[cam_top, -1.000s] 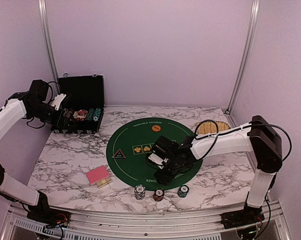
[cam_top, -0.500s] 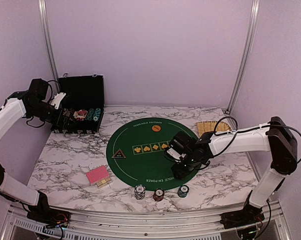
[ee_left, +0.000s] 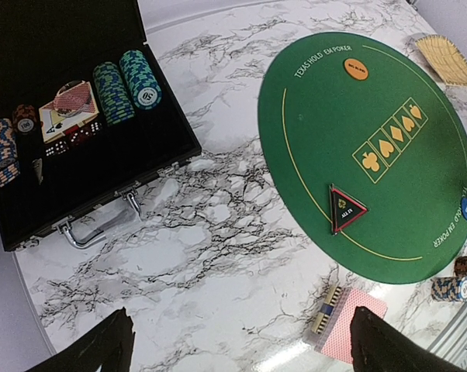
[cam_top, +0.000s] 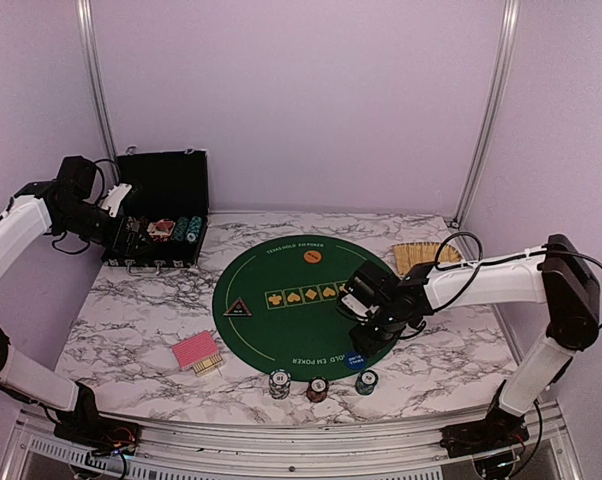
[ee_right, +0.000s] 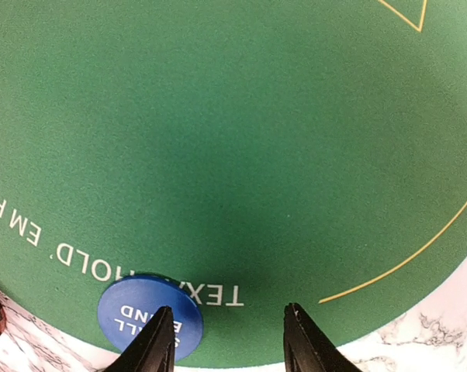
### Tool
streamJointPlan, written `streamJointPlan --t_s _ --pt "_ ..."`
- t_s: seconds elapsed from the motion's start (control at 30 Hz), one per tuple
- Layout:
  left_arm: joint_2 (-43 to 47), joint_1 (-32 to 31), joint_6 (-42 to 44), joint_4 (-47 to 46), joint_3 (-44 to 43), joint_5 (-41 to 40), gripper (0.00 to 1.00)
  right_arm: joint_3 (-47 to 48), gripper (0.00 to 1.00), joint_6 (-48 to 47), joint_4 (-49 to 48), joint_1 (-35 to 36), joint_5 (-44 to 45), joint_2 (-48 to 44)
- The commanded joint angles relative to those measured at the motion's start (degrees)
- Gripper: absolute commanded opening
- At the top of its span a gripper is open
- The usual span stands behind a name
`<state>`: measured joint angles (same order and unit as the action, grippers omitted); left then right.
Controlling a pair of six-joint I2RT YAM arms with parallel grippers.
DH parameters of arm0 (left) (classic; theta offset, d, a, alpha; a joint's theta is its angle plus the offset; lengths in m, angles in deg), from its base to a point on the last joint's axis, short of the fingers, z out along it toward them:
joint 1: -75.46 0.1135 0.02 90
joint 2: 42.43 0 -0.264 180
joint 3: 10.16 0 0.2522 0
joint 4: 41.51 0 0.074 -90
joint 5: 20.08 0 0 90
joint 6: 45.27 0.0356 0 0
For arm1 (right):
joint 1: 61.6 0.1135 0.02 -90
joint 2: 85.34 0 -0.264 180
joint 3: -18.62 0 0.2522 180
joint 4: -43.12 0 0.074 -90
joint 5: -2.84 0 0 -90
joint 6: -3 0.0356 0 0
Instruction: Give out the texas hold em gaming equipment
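A blue round button (cam_top: 356,360) lies on the near edge of the green round mat (cam_top: 281,320). In the right wrist view the blue button (ee_right: 147,315) sits beside my left fingertip (ee_right: 154,346). My right gripper (ee_right: 227,342) is open and empty just above the mat, also seen from above (cam_top: 365,338). An orange button (cam_top: 311,257) and a black triangular button (cam_top: 237,308) lie on the mat. Three chip stacks stand in front: white (cam_top: 279,382), red (cam_top: 317,388), teal (cam_top: 366,381). Red-backed cards (cam_top: 196,352) lie at the left. My left gripper (ee_left: 241,358) is open and empty, held high near the case.
The black hinged case (cam_top: 161,215) stands open at the back left, holding teal chips (ee_left: 129,77), other chips and cards. A tan woven tray (cam_top: 426,255) lies at the back right beside the mat. Marble table edge runs along the front.
My right gripper moved right across the mat and drew back a little. The blue button now lies uncovered on the mat's near edge. The left arm has not moved.
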<state>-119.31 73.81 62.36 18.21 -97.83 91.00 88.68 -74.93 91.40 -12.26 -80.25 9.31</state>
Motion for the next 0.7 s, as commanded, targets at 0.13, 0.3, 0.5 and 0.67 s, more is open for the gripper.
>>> streamJointPlan --t_s 0.13,0.3,0.5,0.67 --pt "0.6 0.18 0.94 2.12 -1.57 1.01 0.99 2.74 0.58 0.96 0.82 -0.69 0.94 -1.45" --pt "0.49 0.18 1.02 2.12 -1.56 0.94 0.99 4.48 0.77 -0.11 2.1 1.82 -2.25 -0.64" --pt "0.74 0.19 1.42 2.29 -1.52 0.74 0.99 3.22 0.8 -0.55 1.88 4.31 -6.29 0.74" --pt "0.75 0.17 1.57 2.37 -1.33 0.63 0.99 1.38 0.77 0.44 2.26 4.54 -4.75 1.73"
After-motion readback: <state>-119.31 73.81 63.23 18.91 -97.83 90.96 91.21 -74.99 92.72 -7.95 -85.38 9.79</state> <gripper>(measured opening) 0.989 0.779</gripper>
